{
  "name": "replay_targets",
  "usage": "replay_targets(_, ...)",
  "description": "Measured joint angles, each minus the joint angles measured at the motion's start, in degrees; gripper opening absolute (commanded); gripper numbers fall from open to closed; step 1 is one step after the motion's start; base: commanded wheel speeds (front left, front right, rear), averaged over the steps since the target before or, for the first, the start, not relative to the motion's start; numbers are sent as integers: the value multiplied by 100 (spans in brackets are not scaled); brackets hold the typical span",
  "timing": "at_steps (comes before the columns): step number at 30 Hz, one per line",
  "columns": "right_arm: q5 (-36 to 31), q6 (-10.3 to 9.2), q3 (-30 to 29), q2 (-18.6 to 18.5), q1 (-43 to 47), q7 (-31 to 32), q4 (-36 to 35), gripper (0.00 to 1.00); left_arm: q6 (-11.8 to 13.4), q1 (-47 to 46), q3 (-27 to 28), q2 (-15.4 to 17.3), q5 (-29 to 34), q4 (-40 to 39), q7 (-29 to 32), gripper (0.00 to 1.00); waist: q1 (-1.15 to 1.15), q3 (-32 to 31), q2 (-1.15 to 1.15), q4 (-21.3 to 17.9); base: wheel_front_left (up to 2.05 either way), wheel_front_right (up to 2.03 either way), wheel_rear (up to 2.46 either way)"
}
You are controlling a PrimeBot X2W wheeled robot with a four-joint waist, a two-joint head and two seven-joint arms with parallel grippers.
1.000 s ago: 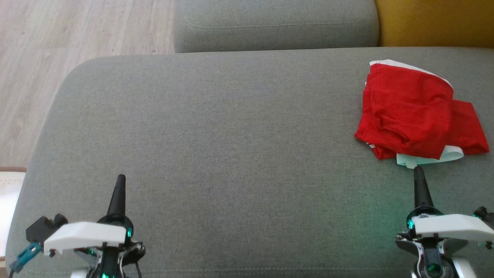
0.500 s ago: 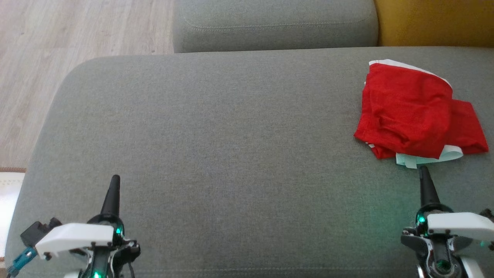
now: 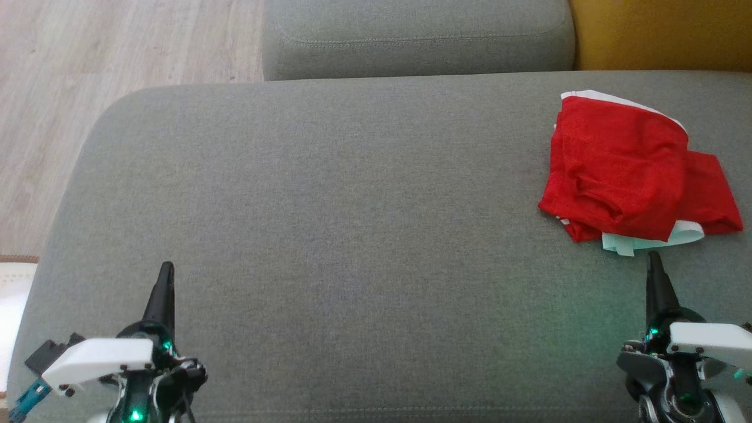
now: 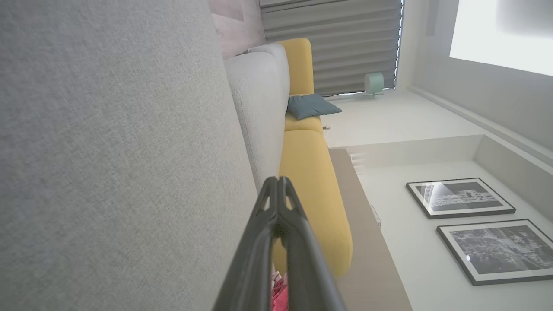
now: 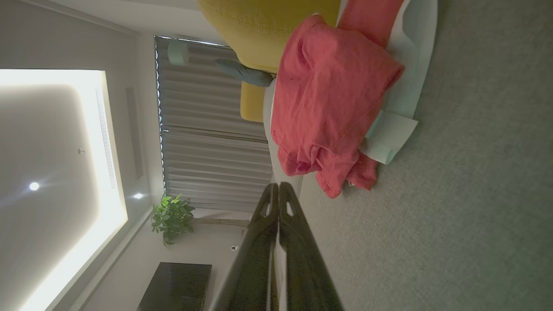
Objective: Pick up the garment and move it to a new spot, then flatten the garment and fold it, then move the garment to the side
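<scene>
The red garment (image 3: pixel 634 170) lies in a loose bundle at the right end of the grey seat cushion (image 3: pixel 364 205). Its red layers are lapped over a pale mint-white panel that pokes out at the near edge. That could be a rumpled heap waiting to be lifted and spread, or a rough fold already set aside; I can't tell which.

Either way, I'd judge the layers slack enough to slide apart, so any hold on it should catch all of them at once.

The right claw (image 3: pixel 652 258) sits just short of the pale edge, fingers pressed together, holding nothing. The left claw (image 3: pixel 167 269) is well apart at the cushion's other end, also pressed together and empty.

I see no basket or box; the garment rests bare on the upholstery.
</scene>
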Motion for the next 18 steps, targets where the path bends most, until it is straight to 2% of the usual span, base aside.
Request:
replay_targets(14, 864, 0, -155, 0, -125, 225, 21, 0, -94, -115, 185, 0, -786, 92, 250, 0, 0, 1, 0, -11, 0, 0, 0)
replay_targets(18, 894, 0, -179, 0, -125, 240, 23, 0, -94, -116, 191, -1, -810, 97, 252, 0, 0, 1, 0, -11, 0, 0, 0)
